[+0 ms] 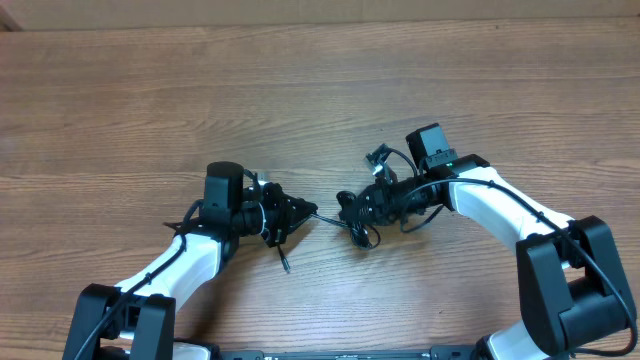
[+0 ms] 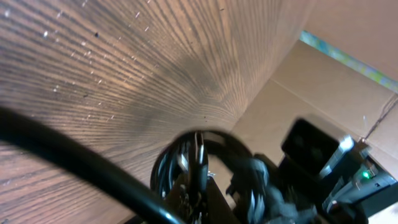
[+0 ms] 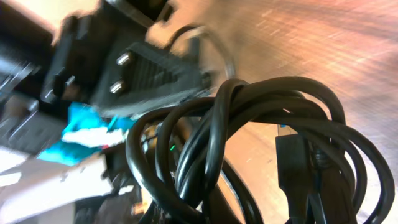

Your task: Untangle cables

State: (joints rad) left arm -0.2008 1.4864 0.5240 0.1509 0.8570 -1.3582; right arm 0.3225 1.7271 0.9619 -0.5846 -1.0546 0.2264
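— Jaws, item by item?
— Left gripper (image 1: 305, 212): clamped tight on a single strand of the cables (image 1: 358, 230). Right gripper (image 1: 347, 205): clamped on the bundled loops themselves.
— Location of the cables?
— Between the two grippers, near the middle of the table (image 1: 300, 90). One thin strand runs from the left tips across to the bundle. One plug end (image 1: 284, 263) trails loose on the wood below the left gripper. In the right wrist view the loops (image 3: 249, 137) fill the frame, overlapping and knotted. In the left wrist view they are blurred.
— Surface?
— Brown wood-grain tabletop, grain running left to right in the overhead view.
— Room?
— Little on record. A plain cardboard wall (image 2: 348, 25) stands along the table's far edge.
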